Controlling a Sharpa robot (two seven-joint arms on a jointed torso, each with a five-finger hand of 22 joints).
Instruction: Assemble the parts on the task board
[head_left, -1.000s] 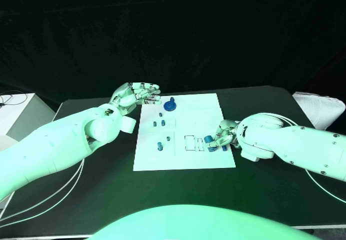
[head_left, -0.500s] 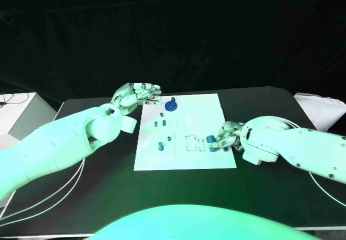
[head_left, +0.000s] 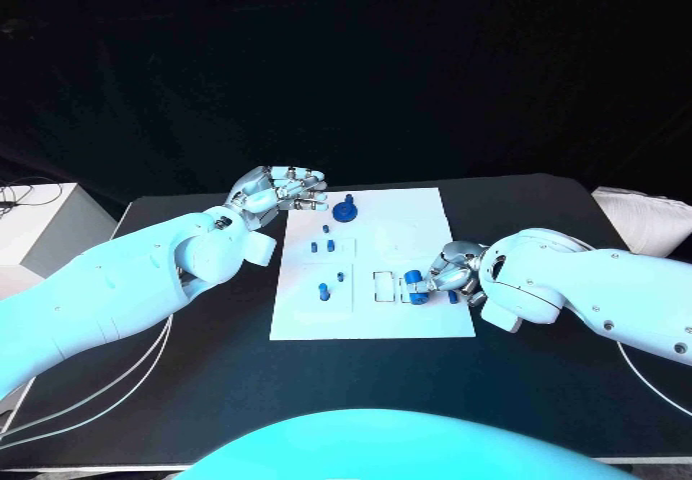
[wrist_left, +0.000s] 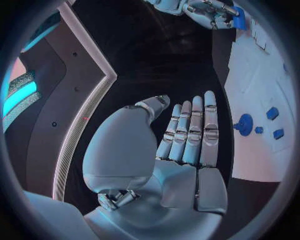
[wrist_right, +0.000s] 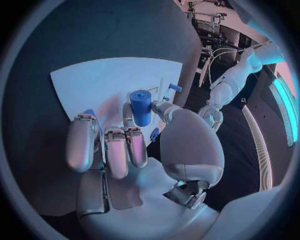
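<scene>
The white task board (head_left: 378, 318) lies mid-table. My right hand (head_left: 450, 272) hovers over its right edge and pinches a blue cylinder (head_left: 415, 285) between thumb and fingers; the right wrist view shows that cylinder (wrist_right: 141, 107) upright above the board (wrist_right: 112, 80). Beside it on the board are rectangular slots (head_left: 382, 286). My left hand (head_left: 281, 188) hangs at the board's far left corner, fingers straight and side by side (wrist_left: 187, 135), holding nothing. A round blue part (head_left: 345, 210) stands close to it, and small blue parts (head_left: 326, 245) lie along the board's left half.
A white box (head_left: 36, 225) stands off the table's left edge and a pale object (head_left: 646, 218) off its right edge. Cables (head_left: 101, 385) run along the left side of the black table (head_left: 548, 380).
My right hand has shifted slightly left with the blue cylinder, closer to the slots. The left hand has barely moved.
</scene>
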